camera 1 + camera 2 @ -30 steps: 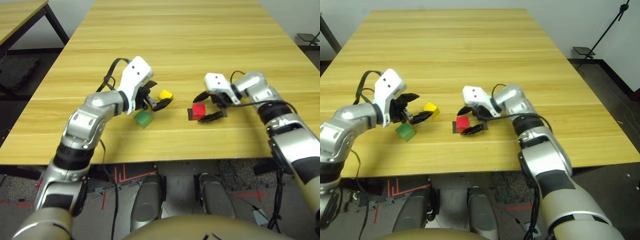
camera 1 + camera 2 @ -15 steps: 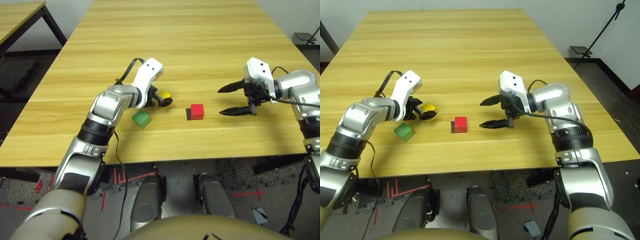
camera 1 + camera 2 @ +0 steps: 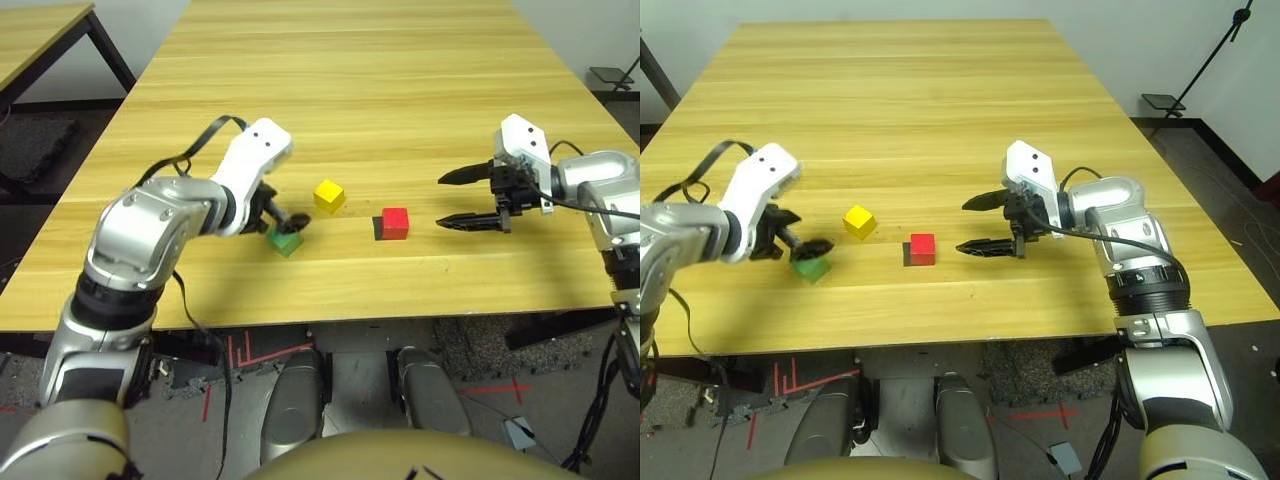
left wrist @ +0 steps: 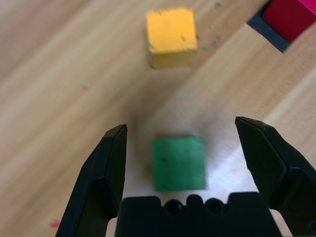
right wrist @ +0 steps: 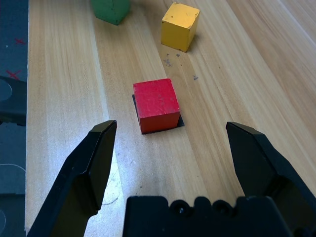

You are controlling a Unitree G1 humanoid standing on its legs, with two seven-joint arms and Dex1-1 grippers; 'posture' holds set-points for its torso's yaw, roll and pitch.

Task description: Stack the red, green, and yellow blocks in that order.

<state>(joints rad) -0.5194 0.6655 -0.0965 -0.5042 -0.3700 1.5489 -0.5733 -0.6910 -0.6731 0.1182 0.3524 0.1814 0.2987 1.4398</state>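
Note:
The red block (image 3: 396, 222) sits on a flat black square patch (image 3: 379, 229) near the table's front middle. To its left stands the yellow block (image 3: 329, 195), and further left and nearer lies the green block (image 3: 285, 241). My left gripper (image 3: 286, 223) hovers open just over the green block (image 4: 178, 163), whose sides are clear of both fingers (image 4: 106, 163). My right gripper (image 3: 441, 203) is open to the right of the red block (image 5: 156, 104), pointing at it from a short distance with nothing between its fingers.
The wooden table (image 3: 350, 80) stretches wide and bare behind the blocks. Its front edge (image 3: 330, 312) runs close below the green and red blocks. A second table (image 3: 40, 30) stands off to the far left.
My right gripper drew back to the right from the red block, then held still. My left gripper left the yellow block and moved nearer and left, over the green block.

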